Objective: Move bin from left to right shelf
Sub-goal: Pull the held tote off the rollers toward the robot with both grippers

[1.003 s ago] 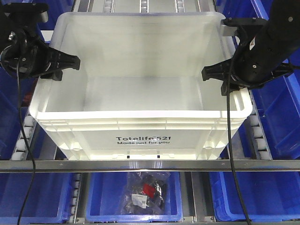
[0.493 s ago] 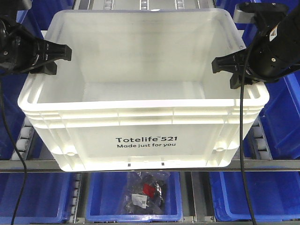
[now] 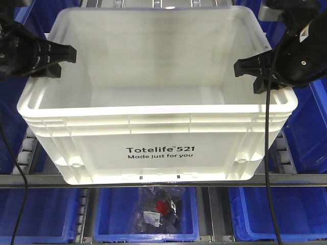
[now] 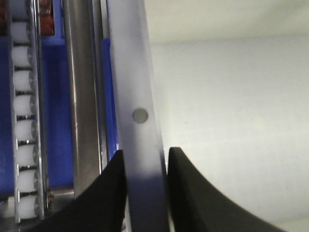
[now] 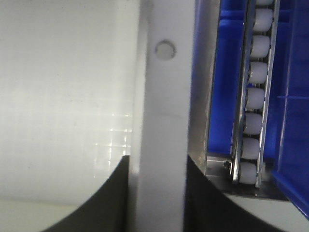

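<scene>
The large white ribbed-rim bin point(image 3: 158, 148), printed "Totelife 521", is sitting centre-frame over the roller shelf point(image 3: 23, 148), with the left gripper point(image 3: 65, 54) pinching its nine o'clock rim and the right gripper point(image 3: 245, 69) pinching its three o'clock rim

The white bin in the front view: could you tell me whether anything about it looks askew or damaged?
Nothing stands out. The bin looks level, its rim unbroken and its inside empty. The left gripper and right gripper each clamp a side rim squarely. The bagged parts below lie inside their blue bin, not spilled.
</scene>
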Available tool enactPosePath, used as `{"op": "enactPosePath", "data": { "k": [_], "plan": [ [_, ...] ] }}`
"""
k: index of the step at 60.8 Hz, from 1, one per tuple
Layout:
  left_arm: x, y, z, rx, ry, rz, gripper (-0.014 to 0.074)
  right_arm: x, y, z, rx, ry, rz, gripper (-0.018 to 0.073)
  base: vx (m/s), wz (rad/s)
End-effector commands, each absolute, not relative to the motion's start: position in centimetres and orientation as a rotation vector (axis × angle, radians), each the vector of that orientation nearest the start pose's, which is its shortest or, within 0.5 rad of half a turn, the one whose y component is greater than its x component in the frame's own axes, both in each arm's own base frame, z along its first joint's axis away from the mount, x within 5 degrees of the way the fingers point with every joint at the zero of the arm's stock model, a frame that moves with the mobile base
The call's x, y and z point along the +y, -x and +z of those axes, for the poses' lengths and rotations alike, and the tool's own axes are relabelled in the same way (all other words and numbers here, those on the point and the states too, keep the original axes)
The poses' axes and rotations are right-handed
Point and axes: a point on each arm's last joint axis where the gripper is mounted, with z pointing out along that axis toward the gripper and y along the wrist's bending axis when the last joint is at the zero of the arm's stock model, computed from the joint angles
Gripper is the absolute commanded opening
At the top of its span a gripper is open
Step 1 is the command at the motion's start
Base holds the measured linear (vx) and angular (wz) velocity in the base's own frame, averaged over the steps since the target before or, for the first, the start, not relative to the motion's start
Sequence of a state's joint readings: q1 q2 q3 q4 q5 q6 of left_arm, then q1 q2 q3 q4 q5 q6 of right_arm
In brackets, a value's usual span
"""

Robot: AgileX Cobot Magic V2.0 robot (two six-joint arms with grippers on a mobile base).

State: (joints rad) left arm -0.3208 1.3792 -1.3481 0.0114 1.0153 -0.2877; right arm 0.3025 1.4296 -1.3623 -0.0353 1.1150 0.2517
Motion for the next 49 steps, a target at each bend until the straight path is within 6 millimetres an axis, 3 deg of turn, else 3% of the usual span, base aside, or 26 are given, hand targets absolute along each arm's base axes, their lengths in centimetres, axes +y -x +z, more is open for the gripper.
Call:
{"op": "enactPosePath", "data": {
  "k": [1, 49],
  "plan": [
    [-8.28, -26.35, 40.73, 2.309, -0.098, -0.212, -0.0009, 7.82, -27.47, 39.04, 2.433, 0.095, 0.147, 0.0023, 0.0, 0.0],
    [-8.32, -26.44, 40.7, 2.307, -0.098, -0.213, -0.0009, 7.79, -27.46, 39.02, 2.435, 0.097, 0.142, 0.0023, 0.0, 0.0]
  ]
}}
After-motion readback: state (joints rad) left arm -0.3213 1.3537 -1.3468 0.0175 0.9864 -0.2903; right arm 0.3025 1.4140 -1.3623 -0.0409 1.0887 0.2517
